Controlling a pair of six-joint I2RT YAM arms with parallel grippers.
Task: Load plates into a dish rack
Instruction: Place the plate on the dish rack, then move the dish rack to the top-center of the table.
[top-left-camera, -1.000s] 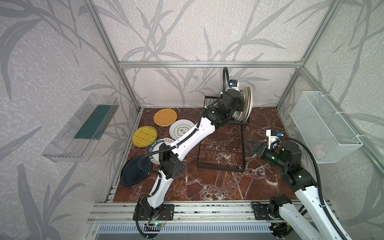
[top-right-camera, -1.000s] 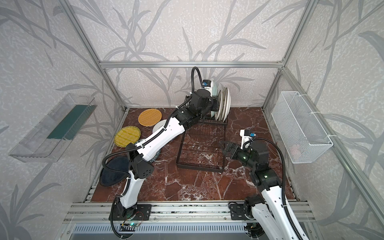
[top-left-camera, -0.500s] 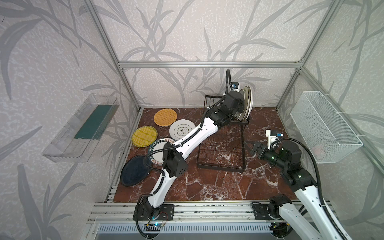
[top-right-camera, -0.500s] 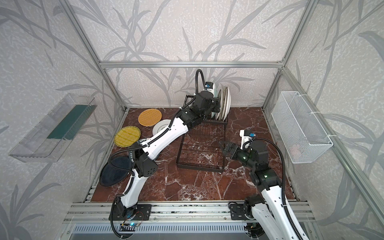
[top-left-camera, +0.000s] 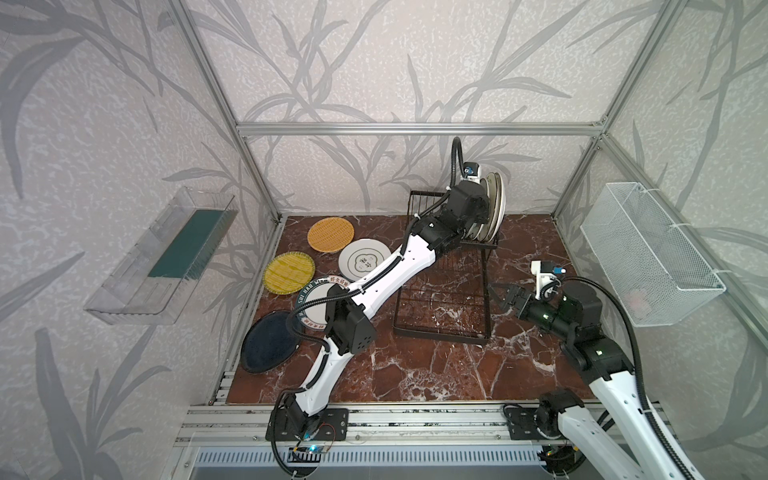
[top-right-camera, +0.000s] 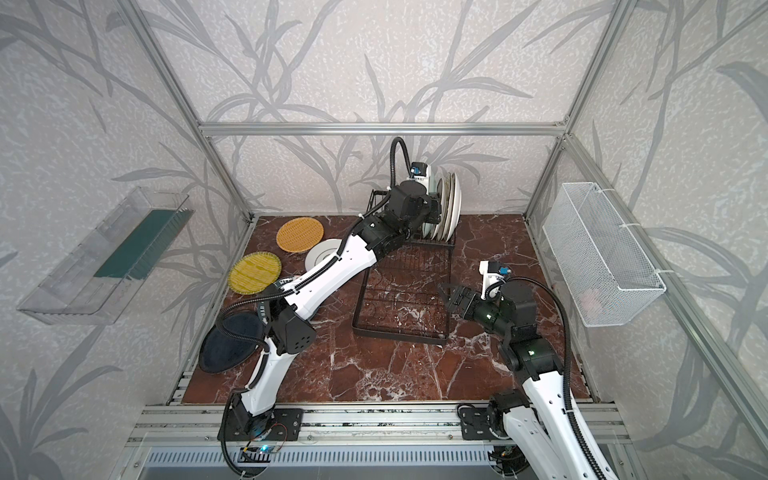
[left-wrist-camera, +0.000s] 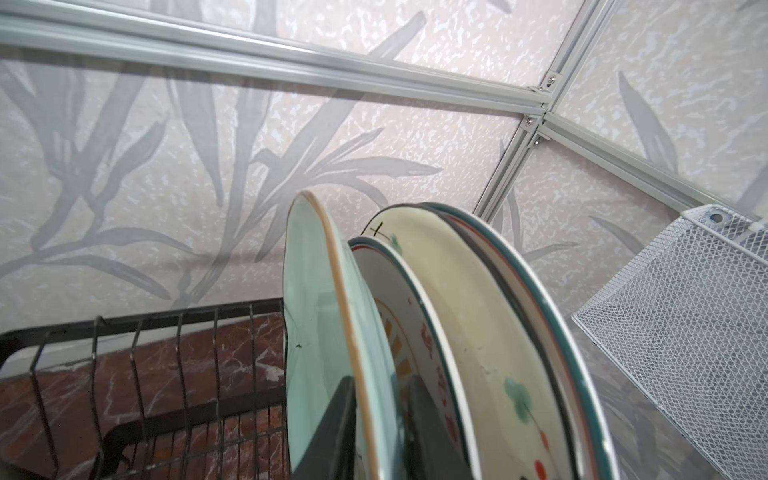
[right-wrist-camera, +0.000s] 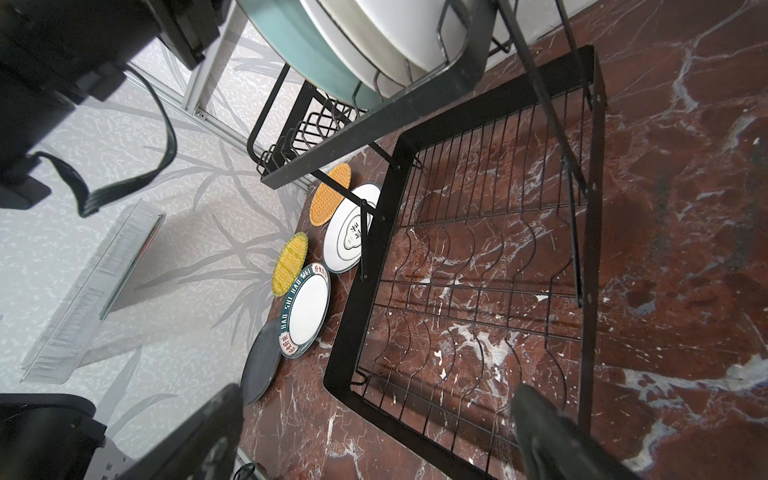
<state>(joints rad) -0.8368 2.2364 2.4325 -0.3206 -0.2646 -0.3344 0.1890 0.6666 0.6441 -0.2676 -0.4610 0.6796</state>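
The black wire dish rack (top-left-camera: 440, 307) stands mid-table, with several plates (top-left-camera: 494, 203) upright in its back slots. My left gripper (left-wrist-camera: 380, 424) straddles the rim of the pale teal plate (left-wrist-camera: 316, 332) standing there. It is open by a small gap and one finger is clear of the plate. Beside the teal plate stand a sunburst plate (left-wrist-camera: 415, 332) and a cream flowered one (left-wrist-camera: 478, 311). Flat on the table's left lie orange woven (top-left-camera: 331, 235), yellow woven (top-left-camera: 289, 273), white emblem (top-left-camera: 363, 259), lettered-rim (top-left-camera: 316, 299) and black (top-left-camera: 268, 343) plates. My right gripper (top-left-camera: 498, 293) hangs open and empty by the rack's right side.
A white mesh basket (top-left-camera: 648, 253) hangs on the right wall. A clear plastic bin (top-left-camera: 166, 257) hangs on the left wall. The left arm stretches diagonally over the lettered-rim plate. Aluminium frame posts stand at the back corners behind the rack.
The left jaws have eased apart around the teal plate's rim, which stays standing in its slot. The right arm has not moved.
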